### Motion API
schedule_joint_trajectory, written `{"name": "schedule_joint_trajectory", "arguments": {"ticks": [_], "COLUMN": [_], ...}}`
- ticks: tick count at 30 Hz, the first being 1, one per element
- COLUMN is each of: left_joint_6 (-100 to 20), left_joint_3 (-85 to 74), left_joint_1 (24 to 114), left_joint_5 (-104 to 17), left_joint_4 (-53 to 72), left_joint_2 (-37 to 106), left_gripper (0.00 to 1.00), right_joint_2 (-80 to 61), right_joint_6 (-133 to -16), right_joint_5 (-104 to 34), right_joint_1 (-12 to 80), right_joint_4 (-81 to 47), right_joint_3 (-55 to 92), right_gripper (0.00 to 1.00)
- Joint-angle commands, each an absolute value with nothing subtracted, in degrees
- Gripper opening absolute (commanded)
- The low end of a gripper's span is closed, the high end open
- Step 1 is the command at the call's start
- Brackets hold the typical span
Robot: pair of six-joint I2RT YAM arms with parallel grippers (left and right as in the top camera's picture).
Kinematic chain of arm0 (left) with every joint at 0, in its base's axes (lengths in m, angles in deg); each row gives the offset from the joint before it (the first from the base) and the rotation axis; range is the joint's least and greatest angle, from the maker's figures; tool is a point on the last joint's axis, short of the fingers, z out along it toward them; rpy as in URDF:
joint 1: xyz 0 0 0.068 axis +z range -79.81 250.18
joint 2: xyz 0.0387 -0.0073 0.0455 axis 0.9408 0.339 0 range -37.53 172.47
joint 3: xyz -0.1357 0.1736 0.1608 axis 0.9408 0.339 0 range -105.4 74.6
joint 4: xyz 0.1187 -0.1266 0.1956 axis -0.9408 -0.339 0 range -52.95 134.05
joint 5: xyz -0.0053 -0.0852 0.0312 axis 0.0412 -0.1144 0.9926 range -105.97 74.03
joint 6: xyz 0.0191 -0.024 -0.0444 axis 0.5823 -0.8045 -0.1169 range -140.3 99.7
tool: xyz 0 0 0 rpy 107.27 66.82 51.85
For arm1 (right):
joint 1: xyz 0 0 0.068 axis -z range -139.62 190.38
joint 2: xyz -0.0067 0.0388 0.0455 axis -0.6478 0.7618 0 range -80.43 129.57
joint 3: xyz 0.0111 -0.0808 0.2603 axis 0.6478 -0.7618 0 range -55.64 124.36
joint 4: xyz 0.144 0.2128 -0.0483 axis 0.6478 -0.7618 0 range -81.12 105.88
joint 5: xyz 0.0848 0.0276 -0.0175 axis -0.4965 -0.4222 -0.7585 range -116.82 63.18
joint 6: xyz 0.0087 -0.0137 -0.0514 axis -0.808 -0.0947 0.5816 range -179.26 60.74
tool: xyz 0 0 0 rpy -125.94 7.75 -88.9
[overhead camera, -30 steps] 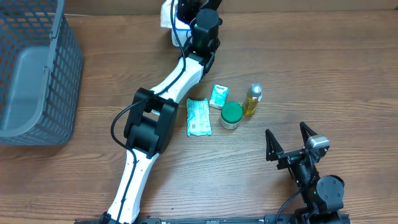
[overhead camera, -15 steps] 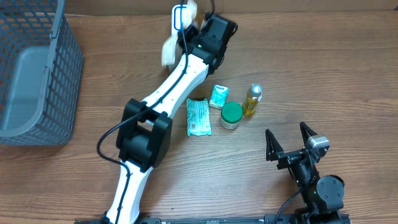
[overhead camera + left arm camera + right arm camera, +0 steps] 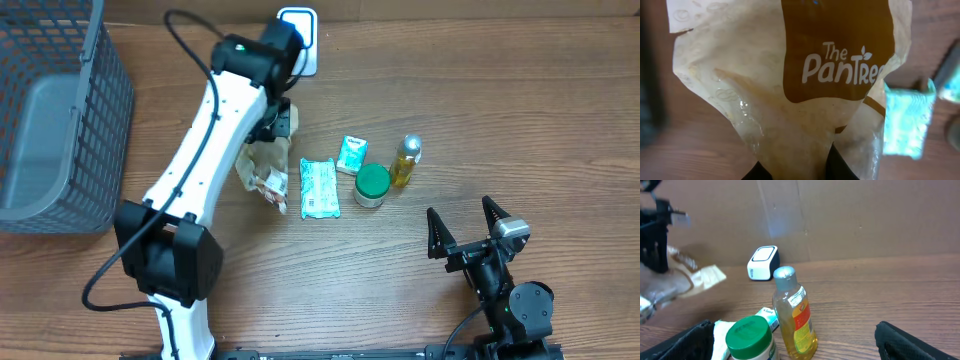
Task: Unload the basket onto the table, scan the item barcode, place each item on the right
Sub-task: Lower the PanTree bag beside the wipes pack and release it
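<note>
The left fingers point(image 3: 282, 118) are clamped on the top edge of a tan-and-brown snack bag point(image 3: 262, 170), which hangs below them – in the left wrist view the bag fills the frame, its printed brand name facing the camera and its edge pinched between the two dark tips. The bag sits just left of a green-and-white packet point(image 3: 319, 188) lying flat on the desk point(image 3: 520, 100). The white scanner point(image 3: 298, 25) stands at the far edge, near the left arm's wrist and apart from the bag. Beyond the packet come a small box point(image 3: 351, 154), a green-lidded jar point(image 3: 372, 185) and a yellow bottle point(image 3: 405, 160). The right fingers point(image 3: 437, 236) stand wide apart – holding nothing – near the front edge.
</note>
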State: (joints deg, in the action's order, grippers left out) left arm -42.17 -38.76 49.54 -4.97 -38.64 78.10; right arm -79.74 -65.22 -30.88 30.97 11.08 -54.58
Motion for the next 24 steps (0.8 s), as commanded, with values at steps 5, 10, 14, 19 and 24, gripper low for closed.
{"name": "schedule_joint_trajectory", "arguments": {"ticks": [5, 10, 14, 19, 24], "left_joint_6": [-44.58, -44.58, -44.51, -44.23, -43.55], "left_joint_3": [-27.44, -21.69, -20.38, -21.19, -22.76], "left_joint_1": [50.2, 49.91, 49.98, 49.98, 49.96], "left_joint_5": [-17.86, -20.46, -20.48, -22.69, -23.52], "left_joint_4": [-33.68, -30.95, -30.07, -30.53, -30.88], "left_joint_2": [78.87, 78.87, 78.87, 78.78, 77.25], "left_gripper": [0.11, 0.26, 0.52, 0.79, 0.8], "right_joint_2": [-80.27, -80.27, -80.27, -80.27, -80.27], "right_joint_6": [-65.06, -65.04, -65.04, -65.04, -65.04], "right_joint_5": [-30.33, -30.33, -30.33, -30.33, -30.33], "right_joint_1": [31.14, 31.14, 31.14, 31.12, 31.14], "right_joint_4": [11.3, 11.27, 11.3, 11.27, 11.27], "right_joint_3": [-55.19, -55.17, -55.17, -55.17, -55.17], "right_gripper": [1.0, 1.0, 1.0, 1.0, 1.0]}}
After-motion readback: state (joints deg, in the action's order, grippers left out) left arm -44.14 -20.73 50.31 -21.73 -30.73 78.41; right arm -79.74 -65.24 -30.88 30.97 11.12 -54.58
